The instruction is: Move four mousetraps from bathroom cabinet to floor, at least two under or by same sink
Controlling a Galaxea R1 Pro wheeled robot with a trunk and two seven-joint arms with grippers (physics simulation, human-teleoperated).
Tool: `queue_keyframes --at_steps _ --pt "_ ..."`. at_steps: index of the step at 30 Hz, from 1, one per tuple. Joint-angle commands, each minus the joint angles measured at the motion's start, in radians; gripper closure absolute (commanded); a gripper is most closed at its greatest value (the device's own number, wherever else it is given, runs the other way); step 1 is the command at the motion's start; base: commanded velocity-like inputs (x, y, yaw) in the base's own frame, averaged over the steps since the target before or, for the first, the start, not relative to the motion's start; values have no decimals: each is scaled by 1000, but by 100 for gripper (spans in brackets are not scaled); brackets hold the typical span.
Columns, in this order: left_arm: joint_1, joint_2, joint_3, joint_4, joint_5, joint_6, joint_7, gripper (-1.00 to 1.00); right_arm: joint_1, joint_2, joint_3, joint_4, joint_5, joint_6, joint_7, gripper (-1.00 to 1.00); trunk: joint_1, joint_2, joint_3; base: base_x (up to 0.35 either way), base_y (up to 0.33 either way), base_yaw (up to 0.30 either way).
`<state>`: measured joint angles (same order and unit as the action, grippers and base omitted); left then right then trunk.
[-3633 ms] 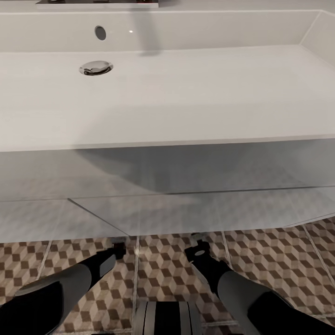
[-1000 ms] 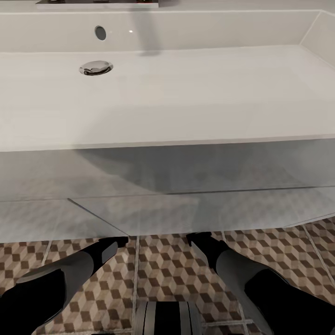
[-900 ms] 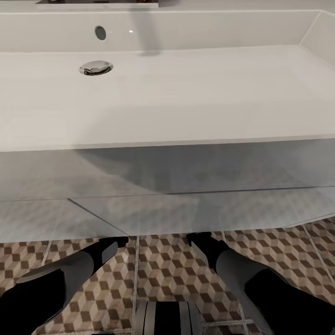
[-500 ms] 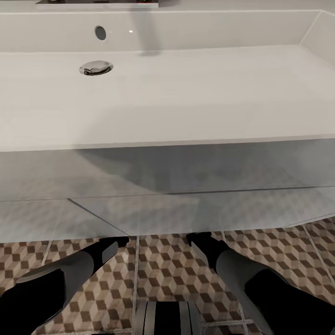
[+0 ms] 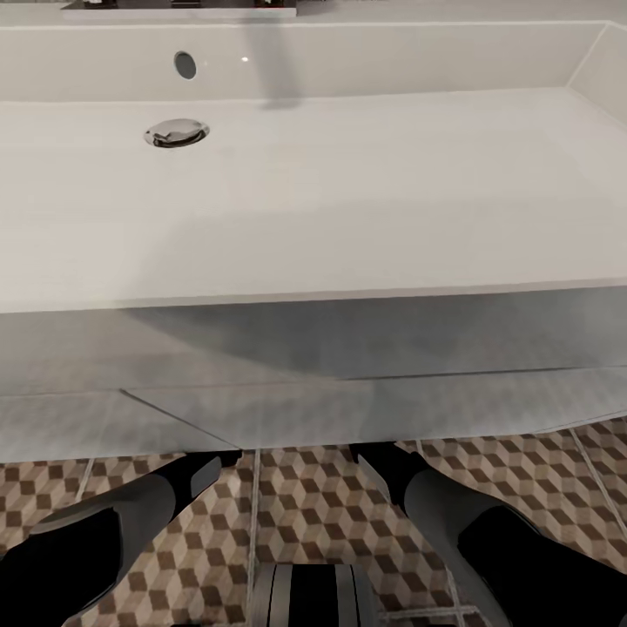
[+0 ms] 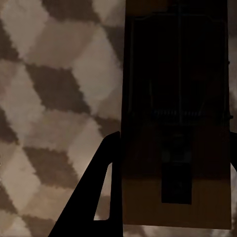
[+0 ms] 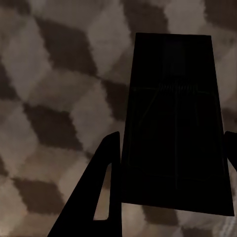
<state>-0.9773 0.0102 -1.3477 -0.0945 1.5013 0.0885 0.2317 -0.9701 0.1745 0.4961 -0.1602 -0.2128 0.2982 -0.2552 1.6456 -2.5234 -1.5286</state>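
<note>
The mousetraps in view number 2, 1 in front of each wrist camera, both lying flat over the cube-patterned bathroom floor (image 5: 313, 514) in deep shade. The head view has shifted a little since half a second ago: the sink (image 5: 348, 192) now sits slightly lower and larger in the picture and its drain (image 5: 176, 133) has slid a touch to the left, so the head or trunk has moved rather than the basin; the two forearms reach under the sink unit's front edge much as they did. A few seconds back the wrists were more exposed, and they have since gone further in beneath the overhang. I judge this to mean both traps are being brought down to the floor right under the sink, which would satisfy the 2-by-the-sink condition once they are let go. In the left wrist view the left mousetrap (image 6: 177, 118) fills the space between the 2 dark fingers (image 6: 96, 197) of the left claw (image 6: 173, 197), one finger's edge against its long side; the claw looks clamped on it, though the far finger shows only as a sliver. In the right wrist view the right mousetrap (image 7: 173, 128), almost black, sits likewise between the fingers (image 7: 98, 192) of the right claw (image 7: 170, 187), apparently gripped. Whether either board already touches the tiles I cannot tell.
</note>
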Motion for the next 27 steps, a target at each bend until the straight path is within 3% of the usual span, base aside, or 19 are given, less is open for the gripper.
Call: queue_keyframes --at_steps 1,15,27 --pt "-15 1 -2 -4 3 4 8 100 -9 0 5 -3 -9 4 -5 100 0 0 0 11 0 0" --pt "-14 2 -2 -2 3 4 8 100 -7 0 9 -12 -5 -10 -1 100 0 0 0 2 0 2" --pt "-14 2 -4 -2 3 4 8 100 -7 0 9 -13 -5 -10 0 100 0 0 0 0 0 94"
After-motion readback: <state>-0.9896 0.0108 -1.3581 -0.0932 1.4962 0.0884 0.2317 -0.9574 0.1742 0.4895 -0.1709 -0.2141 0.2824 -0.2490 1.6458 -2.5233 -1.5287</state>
